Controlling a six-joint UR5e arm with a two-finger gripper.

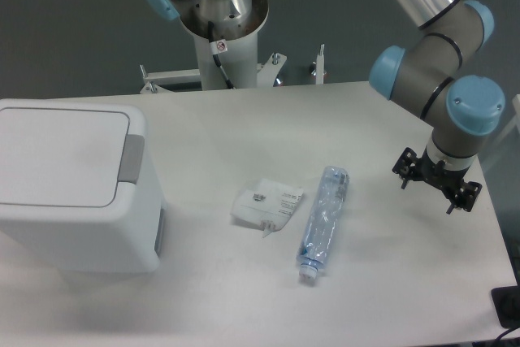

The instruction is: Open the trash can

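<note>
Bin (pixel 77 193) sitting far left on table (pixel 390 282), lid shut. Gripper (pixel 436 179) hanging at right edge, well apart, holding nothing; finger spread unclear. Approach step pending: needs crossing over to grey tab (pixel 132 158) and pressing.

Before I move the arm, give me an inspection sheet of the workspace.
Surface: white table, bare patches clean.
Job's things: trash can at left, lid down, grey push tab on its right edge.
Clutter: crushed plastic bottle lying flat mid-table; crumpled white packet beside it, apart.
Grippers: gripper above the table's right edge, far from the can; jaws' state unclear.
Cables: one at the arm base; dark object at bottom right corner.
Surroundings: grey wall.
</note>
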